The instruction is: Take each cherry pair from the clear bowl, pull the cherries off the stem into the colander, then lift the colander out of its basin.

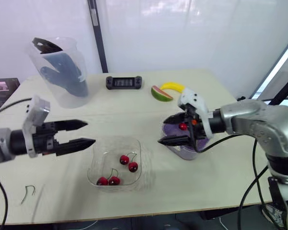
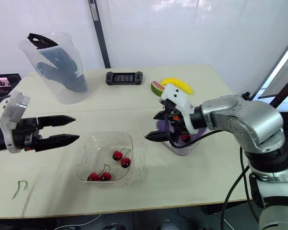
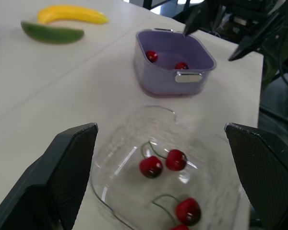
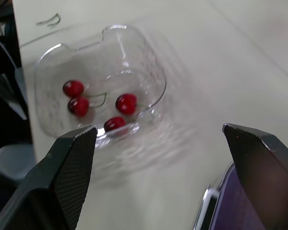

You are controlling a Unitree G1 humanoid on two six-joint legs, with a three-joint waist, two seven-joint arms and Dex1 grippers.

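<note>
Looks like it's time to grab another pair. The clear bowl [image 1: 103, 158] sits lower centre, holding two cherry pairs [image 1: 133, 166]. I'd bring the wide-open right gripper down on a stem, not the fruit. The right gripper [image 2: 150, 126], spread wide, hovers by the purple colander [image 3: 156, 79], centre right. Pale tabletop [image 1: 216, 182], white curtain [image 1: 182, 33] behind, pitcher [image 1: 62, 72] upper left.

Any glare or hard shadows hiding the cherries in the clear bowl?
Left eye view: even light, no glare on the clear bowl; all four cherries plain. Left wrist view: small highlights on rim and cherries only. Right wrist view: bowl throws a faint rippled shadow on the table.
</note>
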